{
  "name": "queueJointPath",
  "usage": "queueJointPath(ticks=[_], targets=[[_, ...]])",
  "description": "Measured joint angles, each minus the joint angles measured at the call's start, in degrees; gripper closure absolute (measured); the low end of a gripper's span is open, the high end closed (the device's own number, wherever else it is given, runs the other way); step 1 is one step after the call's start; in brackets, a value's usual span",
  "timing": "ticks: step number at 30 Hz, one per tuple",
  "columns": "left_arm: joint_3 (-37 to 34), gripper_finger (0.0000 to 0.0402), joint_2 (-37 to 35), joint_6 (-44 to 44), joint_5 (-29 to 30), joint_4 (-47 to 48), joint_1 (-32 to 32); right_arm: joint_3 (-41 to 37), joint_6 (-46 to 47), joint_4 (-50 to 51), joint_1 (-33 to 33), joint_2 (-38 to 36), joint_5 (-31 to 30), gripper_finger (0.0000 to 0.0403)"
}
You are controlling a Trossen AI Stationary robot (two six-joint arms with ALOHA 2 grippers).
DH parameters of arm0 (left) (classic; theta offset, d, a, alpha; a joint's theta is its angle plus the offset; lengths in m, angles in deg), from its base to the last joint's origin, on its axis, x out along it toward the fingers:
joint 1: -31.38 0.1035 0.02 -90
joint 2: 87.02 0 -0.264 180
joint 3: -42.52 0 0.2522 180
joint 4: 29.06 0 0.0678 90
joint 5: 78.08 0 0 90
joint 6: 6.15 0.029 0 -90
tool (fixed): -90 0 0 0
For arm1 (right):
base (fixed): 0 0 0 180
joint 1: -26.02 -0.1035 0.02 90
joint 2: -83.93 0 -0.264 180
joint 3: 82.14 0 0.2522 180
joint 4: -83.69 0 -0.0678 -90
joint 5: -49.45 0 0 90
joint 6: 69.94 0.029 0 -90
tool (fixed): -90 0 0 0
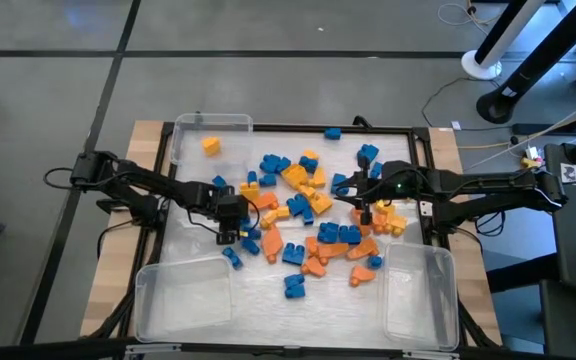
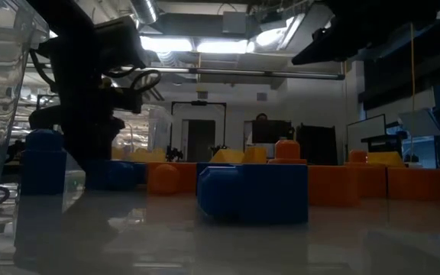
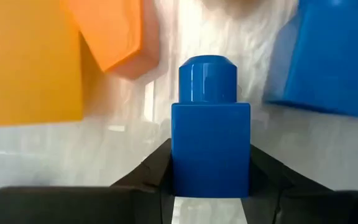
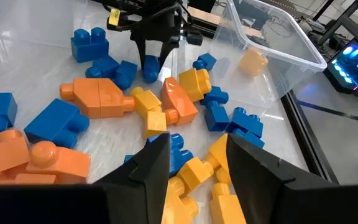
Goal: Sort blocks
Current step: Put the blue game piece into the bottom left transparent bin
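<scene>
Blue, orange and yellow blocks (image 1: 308, 215) lie scattered over the white table between my arms. My left gripper (image 1: 230, 232) points steeply down at the pile's left edge, shut on a small blue one-stud block (image 3: 210, 124) that lies on its side on the table. The right wrist view shows that gripper (image 4: 155, 50) with the same blue block (image 4: 151, 67) below it. A yellow block (image 3: 30, 62) and an orange block (image 3: 114, 34) lie just beyond it. My right gripper (image 4: 197, 155) hangs open above the pile's right part, with nothing between its fingers. My left gripper pinches the small blue block by its two opposite side walls (image 3: 180, 177), low on its body, between the two fingers (image 3: 148, 177). The fingers come from above, slanting steeply down. The block lies on its side, its stud pointing away from the arm.
A clear bin (image 1: 211, 128) at the far left holds one yellow block (image 1: 210, 145). Two more clear bins stand at the near left (image 1: 183, 295) and near right (image 1: 418, 290). A black frame (image 1: 268, 128) borders the work area. Blocks crowd the middle.
</scene>
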Motion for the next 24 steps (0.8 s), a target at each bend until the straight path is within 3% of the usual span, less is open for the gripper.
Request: queueJointPath(ticks=[11,19,24], targets=[[-0.03,0.0285,-9.85,-1.82,-0.24,1.92,0.0,-0.02,0.0,0.9,0.02,0.0,-0.33,0.0243],[-0.03,0.0283,-22.3,-5.18,-0.35,2.68,0.0,0.0,-0.06,0.77,0.04,0.84,-7.55,0.0243],[0.96,0.0281,-30.93,-9.02,-0.47,2.6,-0.17,-0.02,-1.44,-1.68,0.04,5.81,-10.45,0.0243]])
